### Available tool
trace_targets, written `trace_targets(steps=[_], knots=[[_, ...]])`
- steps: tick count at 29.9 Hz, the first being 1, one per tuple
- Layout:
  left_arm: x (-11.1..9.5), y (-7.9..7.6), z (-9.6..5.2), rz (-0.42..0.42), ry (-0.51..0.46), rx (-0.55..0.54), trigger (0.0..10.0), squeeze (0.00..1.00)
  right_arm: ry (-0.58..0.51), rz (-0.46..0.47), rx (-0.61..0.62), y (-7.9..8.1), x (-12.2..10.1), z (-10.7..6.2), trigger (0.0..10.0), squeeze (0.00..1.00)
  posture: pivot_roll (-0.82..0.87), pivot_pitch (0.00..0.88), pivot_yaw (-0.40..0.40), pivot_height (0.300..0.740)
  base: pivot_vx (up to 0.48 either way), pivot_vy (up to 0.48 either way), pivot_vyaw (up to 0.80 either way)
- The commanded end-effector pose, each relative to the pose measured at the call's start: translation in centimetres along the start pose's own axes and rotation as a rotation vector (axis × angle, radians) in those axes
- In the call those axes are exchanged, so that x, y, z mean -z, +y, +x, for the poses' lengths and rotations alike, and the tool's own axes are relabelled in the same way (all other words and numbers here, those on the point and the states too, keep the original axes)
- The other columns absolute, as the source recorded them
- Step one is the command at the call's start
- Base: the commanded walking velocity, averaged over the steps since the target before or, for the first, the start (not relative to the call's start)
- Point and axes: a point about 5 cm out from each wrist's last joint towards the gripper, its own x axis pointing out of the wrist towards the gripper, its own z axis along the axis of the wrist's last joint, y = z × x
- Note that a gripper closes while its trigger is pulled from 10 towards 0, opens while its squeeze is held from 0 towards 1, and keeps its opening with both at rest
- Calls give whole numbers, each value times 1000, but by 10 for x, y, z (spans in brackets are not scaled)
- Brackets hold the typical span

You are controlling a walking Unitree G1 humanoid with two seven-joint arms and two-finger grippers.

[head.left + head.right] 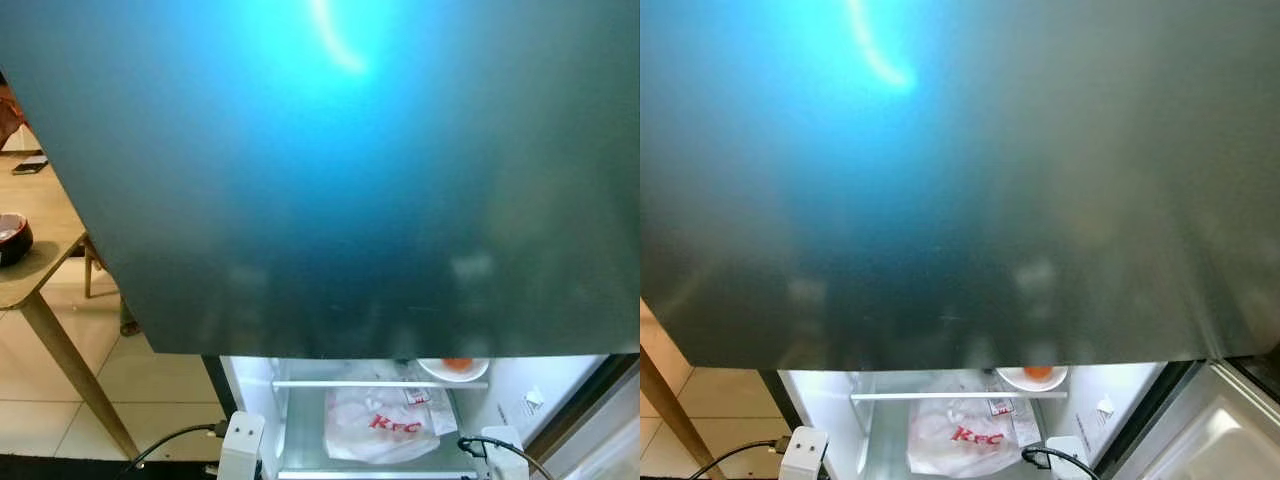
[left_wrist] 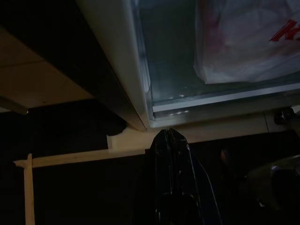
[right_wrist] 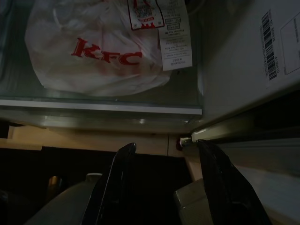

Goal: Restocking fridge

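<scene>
The fridge's dark glossy upper door looms close in the eye views. Below it the lit lower compartment stands open. A white KFC bag lies on a glass shelf. On the rack above it, at the right, sits a white plate with something orange. My left gripper is shut and empty, low before the compartment's left front corner. My right gripper is open with nothing between its fingers, just below the shelf's front edge near the right wall.
A wooden table stands at the left with a dark bowl and a phone on it. Pale floor tiles lie beneath. The opened lower fridge door juts out at the right. Black cables run by my wrists.
</scene>
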Motion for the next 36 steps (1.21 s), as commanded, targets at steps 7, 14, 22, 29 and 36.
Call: trace_targets(steps=[7,14,22,29,36], knots=[[-3,-4,2,13,8,14,10000,0,18,20,16,2,4,0,10000,0,-47,54,0,740,-294,0,0],[-6,-6,4,11,2,24,10000,0,23,29,25,2,6,-1,10000,0,-49,64,10,740,-304,0,0],[-7,-7,4,3,6,24,10000,0,31,31,31,1,8,-1,10000,0,-57,75,12,740,-304,0,0],[-4,-8,4,-1,16,26,10000,0,36,27,31,1,8,-1,10000,0,-62,78,8,740,-304,0,0],[-3,-9,4,-3,23,29,10000,0,38,23,34,0,7,-1,10000,0,-64,79,9,740,-302,0,0]])
